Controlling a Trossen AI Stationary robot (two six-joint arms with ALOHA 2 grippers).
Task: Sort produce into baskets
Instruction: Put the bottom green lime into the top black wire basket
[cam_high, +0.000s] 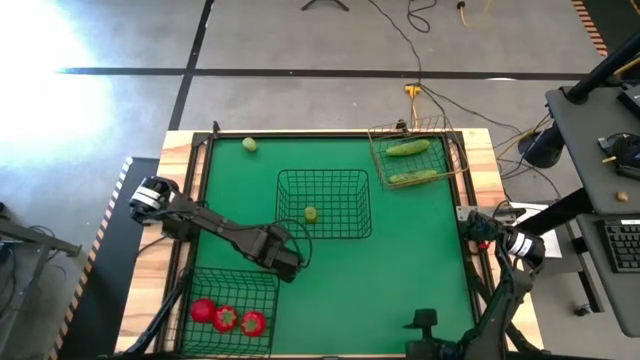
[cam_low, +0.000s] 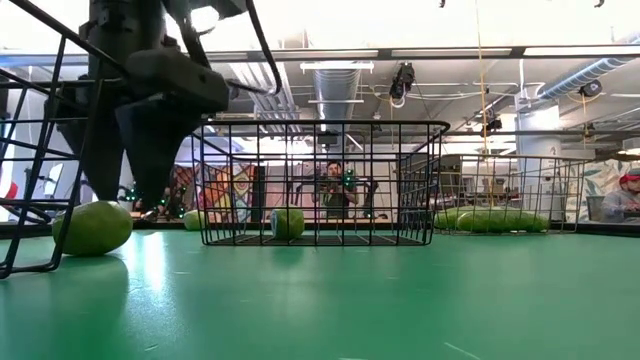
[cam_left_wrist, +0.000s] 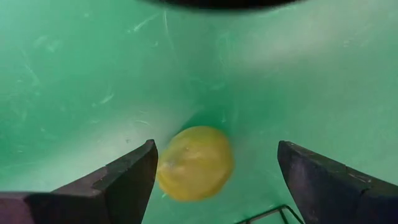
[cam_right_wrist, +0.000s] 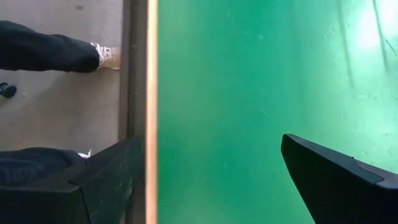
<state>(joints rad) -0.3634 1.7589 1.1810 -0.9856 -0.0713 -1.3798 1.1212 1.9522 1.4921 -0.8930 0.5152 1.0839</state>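
Yellow-green fruit (cam_left_wrist: 194, 163) on the green tabletop (cam_high: 400, 260), loose between the spread fingers of the left gripper (cam_high: 290, 262), just beyond the near-left basket (cam_high: 232, 290) of tomatoes (cam_high: 226, 317). Right gripper (cam_right_wrist: 211, 177) spread wide, empty, waiting over the tabletop's near edge.

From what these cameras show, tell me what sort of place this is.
Probably a robotics lab or workshop: a green-topped work table on a bare concrete floor, loose cables trailing across it, exposed ceiling ducts overhead, and a desk with a dark keyboard alongside.
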